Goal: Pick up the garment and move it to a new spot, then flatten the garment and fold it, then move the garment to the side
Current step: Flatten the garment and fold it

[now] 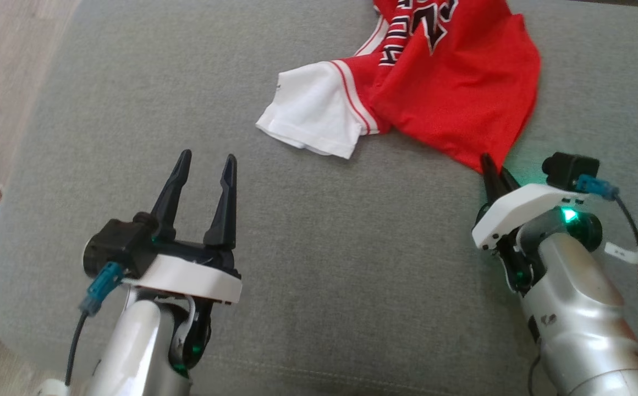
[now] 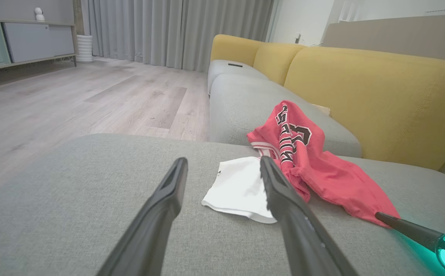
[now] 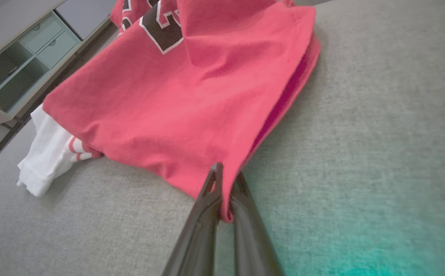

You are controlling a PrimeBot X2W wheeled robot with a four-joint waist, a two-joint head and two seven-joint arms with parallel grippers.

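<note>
- The left gripper: fingers spread apart, empty, above the grey sofa seat.
- The garment: a red jersey with a white sleeve, crumpled on the seat; its top is cut off by the head view's edge.
- The right gripper: fingers clamped on the garment's lower corner, tips partly hidden by cloth.

A grey sofa seat spreads wide, with yellow backrests behind it. A small dark flat thing lies on the farthest cushion; what it is cannot be told. Pale wood floor runs to grey curtains. A low cabinet stands at the wall, with a small white object on top and a white ribbed pot just beside its end. The right wrist view shows its drawers and open shelves.
</note>
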